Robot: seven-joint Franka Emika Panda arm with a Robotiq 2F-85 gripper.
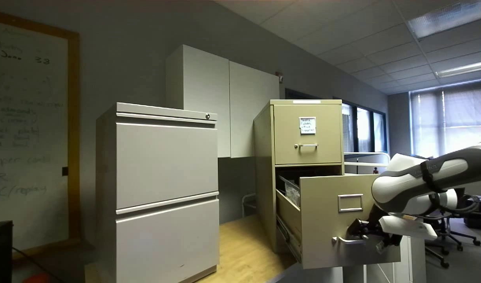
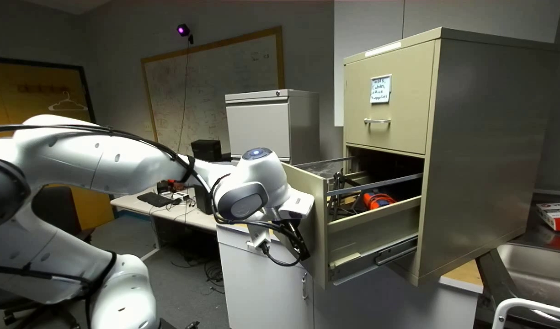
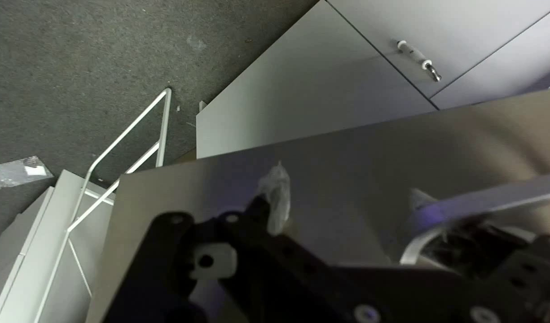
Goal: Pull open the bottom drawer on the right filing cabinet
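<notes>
The right filing cabinet [image 1: 264, 173] is tall and tan; it also shows in an exterior view [image 2: 485, 146]. Its bottom drawer [image 1: 322, 224] is pulled well out, and its open inside shows in an exterior view [image 2: 376, 228]. The silver handle [image 1: 348, 240] sits low on the drawer front. My gripper [image 1: 370, 236] is at the handle with its fingers spread apart. In the wrist view the gripper [image 3: 349, 202] has one finger beside the handle [image 3: 490, 199], against or near the drawer front. The other finger's tip shows past the handle's edge, apparently hooked behind it.
A pale grey two-drawer cabinet [image 1: 165, 165] stands beside the tan one. The drawer holds an orange item [image 2: 376, 199] and dark objects. White base cabinets [image 2: 266, 278] stand below. A white metal frame [image 3: 122, 166] and a sink [image 2: 540, 269] are nearby.
</notes>
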